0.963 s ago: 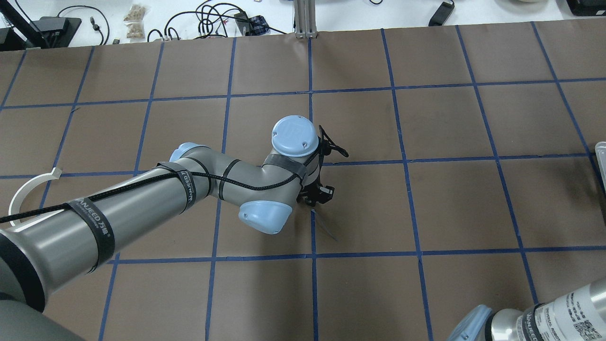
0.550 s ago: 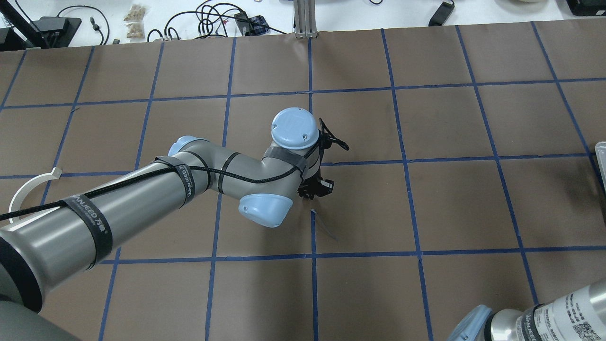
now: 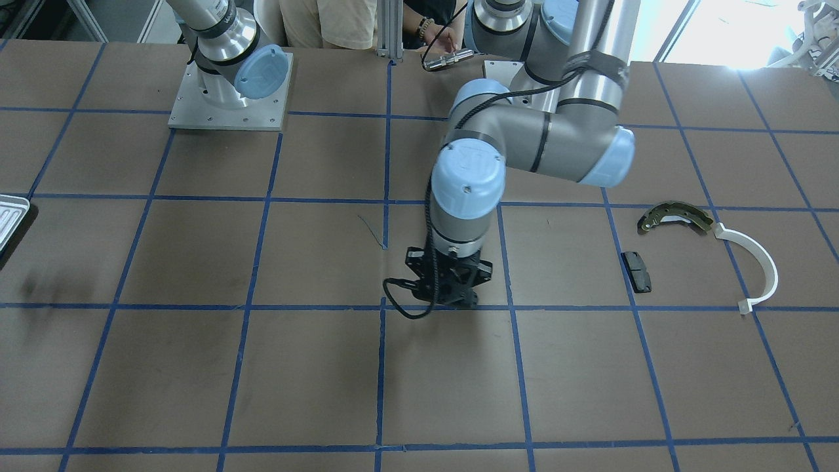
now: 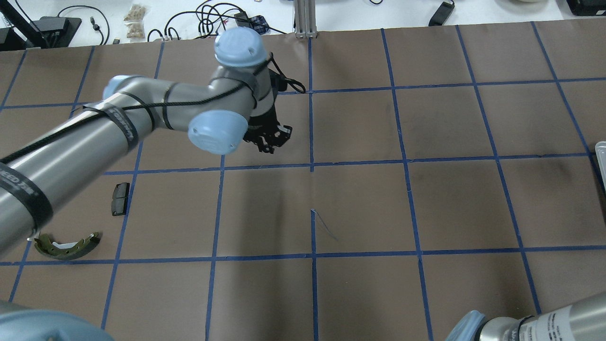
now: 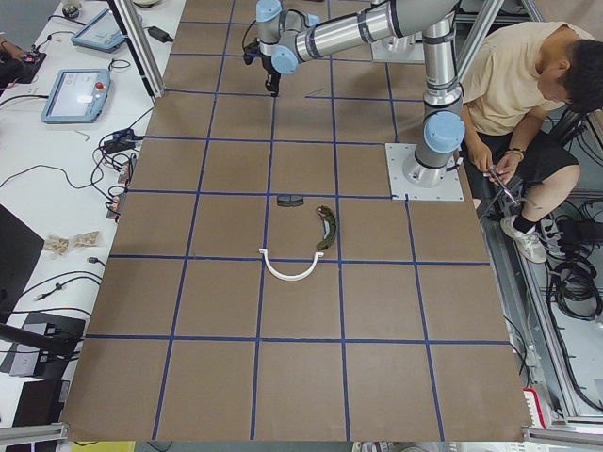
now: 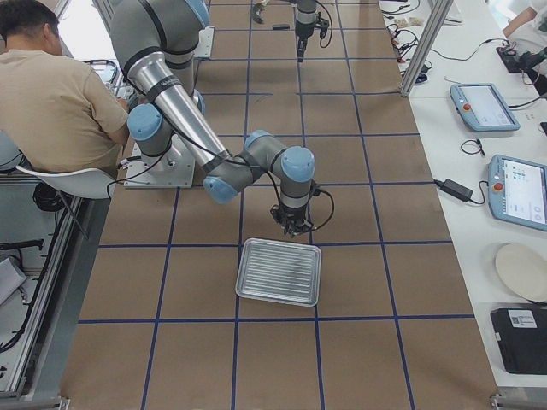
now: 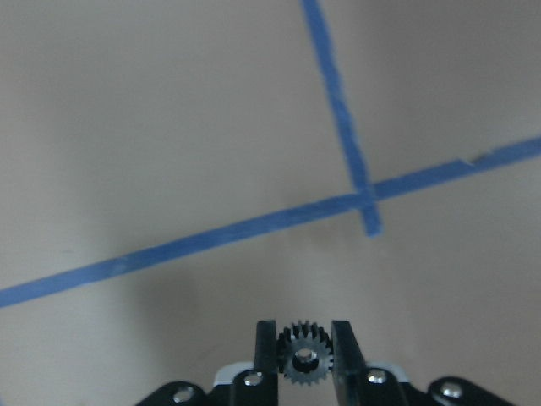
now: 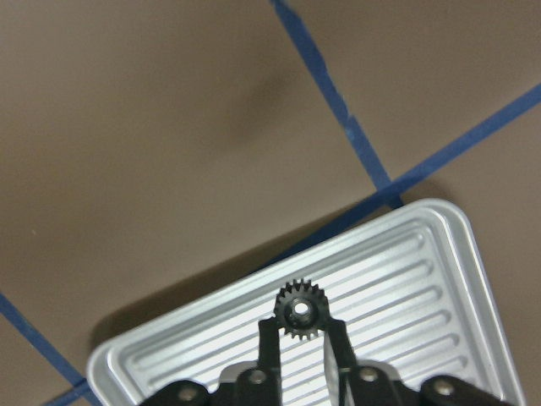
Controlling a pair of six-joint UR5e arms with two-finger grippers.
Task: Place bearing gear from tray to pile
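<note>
Left jaws are clamping a gear (image 7: pixel 304 364) by its teeth, a little in from the tips of the fingers (image 7: pixel 267 347), hanging over bare tabletop (image 7: pixel 169 127) around its middle. Right jaws are pinching a second gear (image 8: pixel 300 311) at the very tips, over the tray (image 8: pixel 423 254) toward the right end.

Pile is sitting toward the left end, about midway between the long edges: shoe (image 3: pixel 675 216), pad (image 3: pixel 636 271), arc (image 3: pixel 760 262). All of it is well apart from the left jaws.

My read: left gear is mid-carry, drop not yet done.

Risks:
- Teeth-only grip letting the gear twist or slip on a fast swing.
- Releasing too high or on edge, sending it rolling away from the pile.
- Coming down on the shoe or pad and shoving them.
- Right gear's tip grip is looking thin, so it could be falling back onto the ribbed tray and bouncing out.
</note>
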